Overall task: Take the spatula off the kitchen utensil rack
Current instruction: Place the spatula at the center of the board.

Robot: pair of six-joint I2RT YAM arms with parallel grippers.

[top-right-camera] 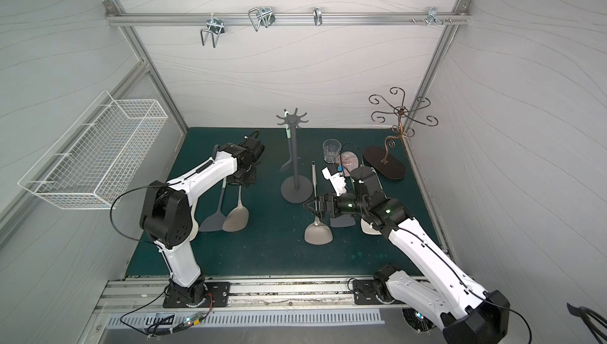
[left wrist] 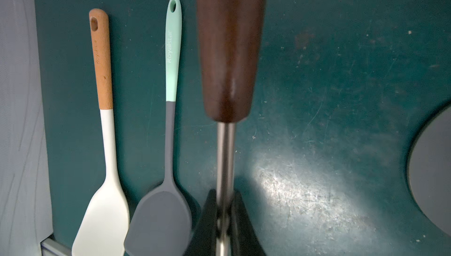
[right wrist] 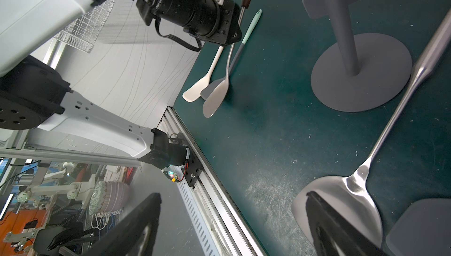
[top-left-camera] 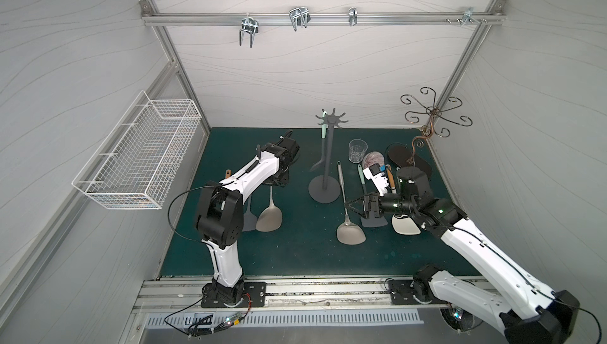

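A: Kitchen utensil rack: matte dark grey, disc base, thin pole, star crown. The spatula hangs from one prong; mint handle, grey blade.

B: Left gripper is clamped on the steel shaft of the brown-handled turner. Right gripper has its jaws wide apart over the steel turner.

A: The mint-handled spatula on the mat reads "Royalstar". The tan-handled spatula possibly reads the same, but its print is blurred.

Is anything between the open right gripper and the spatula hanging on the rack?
Yes. The spatula hangs on the side of the kitchen utensil rack away from the right gripper, so the rack's pole stands between them. A steel spatula lies on the mat below the gripper.
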